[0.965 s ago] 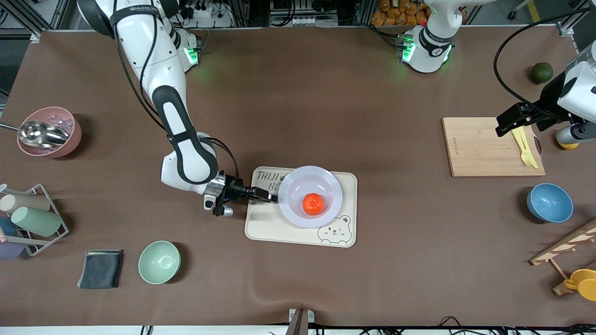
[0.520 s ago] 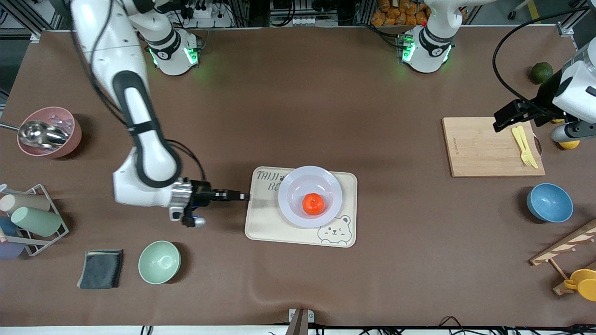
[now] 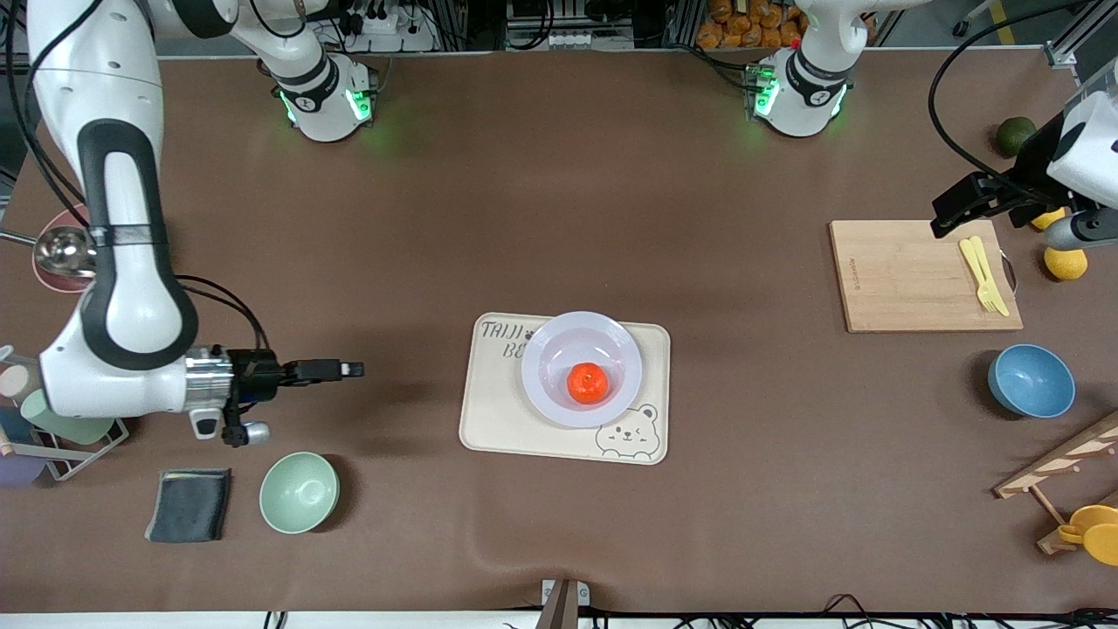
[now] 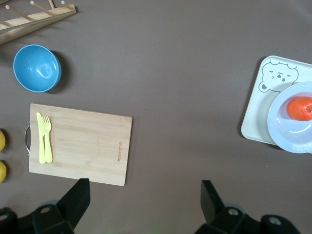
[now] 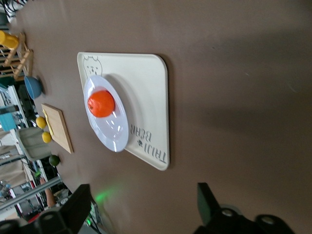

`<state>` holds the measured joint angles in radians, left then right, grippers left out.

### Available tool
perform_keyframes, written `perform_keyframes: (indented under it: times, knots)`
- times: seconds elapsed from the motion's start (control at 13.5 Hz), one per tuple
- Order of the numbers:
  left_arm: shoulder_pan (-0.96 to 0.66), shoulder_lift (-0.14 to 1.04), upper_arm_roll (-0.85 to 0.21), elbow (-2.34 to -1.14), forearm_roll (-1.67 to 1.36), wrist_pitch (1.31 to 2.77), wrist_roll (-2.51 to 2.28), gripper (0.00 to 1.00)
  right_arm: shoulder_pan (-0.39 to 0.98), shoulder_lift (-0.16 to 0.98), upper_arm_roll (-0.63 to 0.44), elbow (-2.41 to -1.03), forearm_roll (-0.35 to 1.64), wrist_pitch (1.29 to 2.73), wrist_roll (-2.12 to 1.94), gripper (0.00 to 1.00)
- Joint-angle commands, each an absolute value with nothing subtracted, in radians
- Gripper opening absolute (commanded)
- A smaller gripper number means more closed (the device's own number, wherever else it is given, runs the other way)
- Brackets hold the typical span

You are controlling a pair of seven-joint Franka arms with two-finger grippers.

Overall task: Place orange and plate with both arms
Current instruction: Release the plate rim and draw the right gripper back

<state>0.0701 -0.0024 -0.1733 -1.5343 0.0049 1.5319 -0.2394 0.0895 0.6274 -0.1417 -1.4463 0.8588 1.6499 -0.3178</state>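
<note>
Orange (image 3: 588,383) sits in the hollow of the white plate (image 3: 546,349), and the plate rests on the cream bear tray (image 3: 489,428), so by the look of things both are already placed.

Starting at the right arm's end: the right gripper (image 3: 353,369) hangs over bare brown table, fingers spread apart and holding nothing, pointing toward the tray and well clear of it. A mint green bowl (image 3: 299,492) sits nearest it, with a dark folded cloth (image 3: 189,504) beside that.

Now the handling call. That orange looks small, round and light with a smooth skin; I'd judge it rolls freely on the shallow plate, so any grasp should pinch it across its widest part from above. The plate looks stiff, thin and slick; the raised rim is the only real purchase, and the edge that lies toward the right gripper seems the easiest place to take hold.

Over at the left arm's end, the left gripper (image 4: 145,202) waits above the wooden cutting board (image 3: 900,279), fingers wide apart and empty, a yellow fork (image 3: 983,275) lying on the board beneath.

Hard to read: the plate covers part of the tray's lettering, the right arm hides most of the pink bowl (image 3: 48,229), and the orange's underside is out of sight.
</note>
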Motion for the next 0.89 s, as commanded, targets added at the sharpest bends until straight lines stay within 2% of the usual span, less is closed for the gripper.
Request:
perform_keyframes:
  times: [0.0, 0.22, 0.37, 0.67, 0.82]
  knots:
    - [0.072, -0.017, -0.183, -1.54, -0.017, 1.52, -0.245, 1.0, 0.016, 0.637, -0.121, -1.336, 0.755, 1.548, -0.288, 1.0]
    - [0.077, -0.02, -0.192, -1.537, -0.018, 1.52, -0.245, 1.0, -0.061, 0.635, -0.118, -1.247, 0.606, 1.517, -0.294, 1.0]
    - [0.08, -0.034, -0.19, -1.536, -0.018, 1.52, -0.236, 1.0, -0.066, 0.626, -0.124, -1.185, 0.517, 1.442, -0.284, 1.0]
    - [0.081, -0.04, -0.183, -1.539, -0.025, 1.519, -0.229, 1.0, -0.058, 0.499, -0.12, -1.173, 0.283, 1.407, -0.245, 1.0]
    - [0.081, -0.04, -0.183, -1.54, -0.025, 1.519, -0.229, 1.0, -0.054, 0.416, -0.124, -1.175, 0.224, 1.344, -0.232, 1.0]
